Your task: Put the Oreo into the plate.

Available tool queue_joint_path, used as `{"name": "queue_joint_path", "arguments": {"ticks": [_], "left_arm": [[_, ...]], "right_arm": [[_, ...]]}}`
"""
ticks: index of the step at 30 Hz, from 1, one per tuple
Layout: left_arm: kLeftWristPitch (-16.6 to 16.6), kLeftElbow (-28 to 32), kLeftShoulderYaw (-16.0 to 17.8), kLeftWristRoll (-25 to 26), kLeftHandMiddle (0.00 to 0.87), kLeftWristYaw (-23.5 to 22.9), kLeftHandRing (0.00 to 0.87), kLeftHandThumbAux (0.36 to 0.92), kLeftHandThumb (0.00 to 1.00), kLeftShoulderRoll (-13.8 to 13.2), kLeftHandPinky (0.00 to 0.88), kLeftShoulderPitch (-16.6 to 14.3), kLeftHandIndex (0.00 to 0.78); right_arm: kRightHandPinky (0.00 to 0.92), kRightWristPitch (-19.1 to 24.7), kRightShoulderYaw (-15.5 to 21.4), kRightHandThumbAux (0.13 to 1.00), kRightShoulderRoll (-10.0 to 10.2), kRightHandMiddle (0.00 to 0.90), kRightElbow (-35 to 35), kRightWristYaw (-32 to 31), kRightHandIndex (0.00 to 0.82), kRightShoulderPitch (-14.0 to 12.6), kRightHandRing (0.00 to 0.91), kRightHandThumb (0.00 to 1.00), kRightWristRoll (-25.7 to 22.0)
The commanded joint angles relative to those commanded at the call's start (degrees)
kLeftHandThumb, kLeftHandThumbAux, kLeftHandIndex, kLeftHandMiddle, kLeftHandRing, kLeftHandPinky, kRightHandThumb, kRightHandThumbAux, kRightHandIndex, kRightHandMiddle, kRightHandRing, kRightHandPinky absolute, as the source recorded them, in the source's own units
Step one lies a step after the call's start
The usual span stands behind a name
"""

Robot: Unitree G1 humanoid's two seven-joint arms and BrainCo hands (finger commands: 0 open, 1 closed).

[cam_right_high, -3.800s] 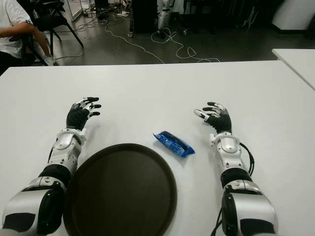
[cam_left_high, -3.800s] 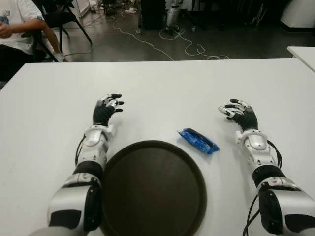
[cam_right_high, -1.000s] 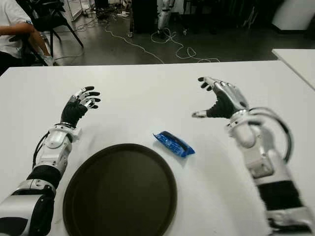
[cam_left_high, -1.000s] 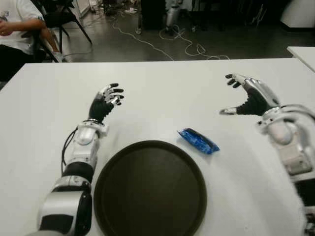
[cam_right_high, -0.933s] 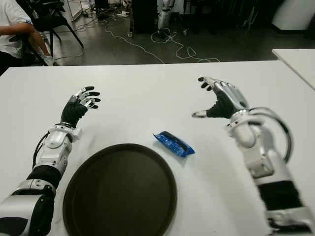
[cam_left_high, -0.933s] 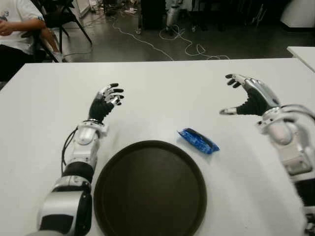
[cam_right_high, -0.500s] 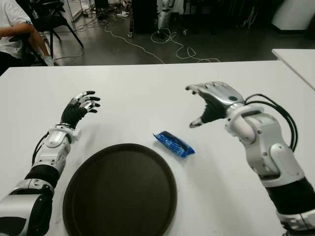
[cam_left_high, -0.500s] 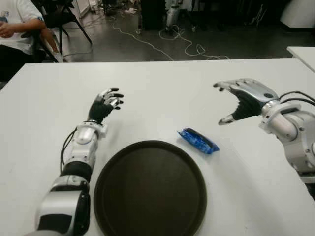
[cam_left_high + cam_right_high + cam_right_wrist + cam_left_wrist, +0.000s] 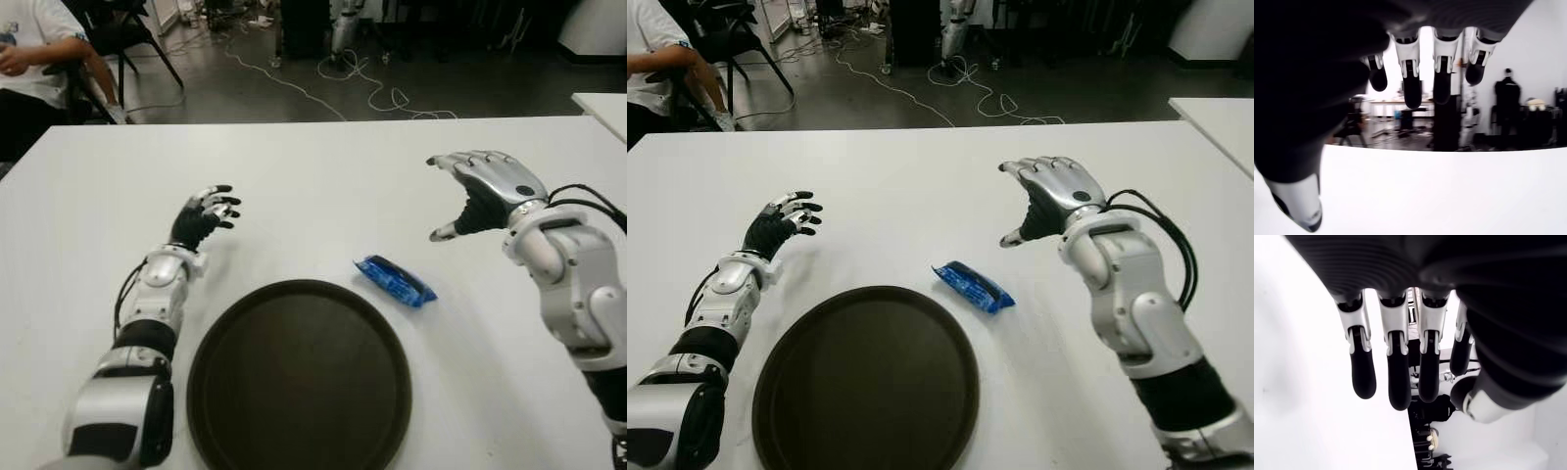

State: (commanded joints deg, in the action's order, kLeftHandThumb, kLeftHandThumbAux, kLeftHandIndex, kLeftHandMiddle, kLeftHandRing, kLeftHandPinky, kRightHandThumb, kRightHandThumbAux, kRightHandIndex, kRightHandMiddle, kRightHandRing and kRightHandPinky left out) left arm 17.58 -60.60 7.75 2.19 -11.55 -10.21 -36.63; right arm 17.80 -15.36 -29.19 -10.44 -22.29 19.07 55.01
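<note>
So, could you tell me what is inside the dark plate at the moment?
Nothing shows inside the plate; its whole dark inner surface is bare. The blue Oreo pack lies on the white table just beyond its far right rim, apart from the raised, open right hand.

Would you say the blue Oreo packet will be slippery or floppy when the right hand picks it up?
Probably slippery: the Oreo packet looks like glossy film. Likely light and slightly crinkly, lying flat on the table. The open right hand is above it.

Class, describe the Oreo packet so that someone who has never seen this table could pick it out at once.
Start at the white table and find the big round dark plate at its near edge. Just beyond the plate's far right rim, apart from it, lies the Oreo packet: small, long, shiny blue, the only coloured thing there.
</note>
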Motion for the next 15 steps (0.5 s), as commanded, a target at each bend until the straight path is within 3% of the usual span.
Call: {"name": "queue_joint_path", "arguments": {"ticks": [15], "left_arm": [[1.1, -0.3, -0.1, -0.2, 0.374, 0.3, 0.401, 0.693, 0.069, 0.2, 0.435, 0.3, 0.262]], "right_arm": [[0.090, 1.4, -2.7, 0.777, 3.0, 0.149, -0.7, 2.9, 0.096, -1.2, 0.124, 0.000, 4.3]]}}
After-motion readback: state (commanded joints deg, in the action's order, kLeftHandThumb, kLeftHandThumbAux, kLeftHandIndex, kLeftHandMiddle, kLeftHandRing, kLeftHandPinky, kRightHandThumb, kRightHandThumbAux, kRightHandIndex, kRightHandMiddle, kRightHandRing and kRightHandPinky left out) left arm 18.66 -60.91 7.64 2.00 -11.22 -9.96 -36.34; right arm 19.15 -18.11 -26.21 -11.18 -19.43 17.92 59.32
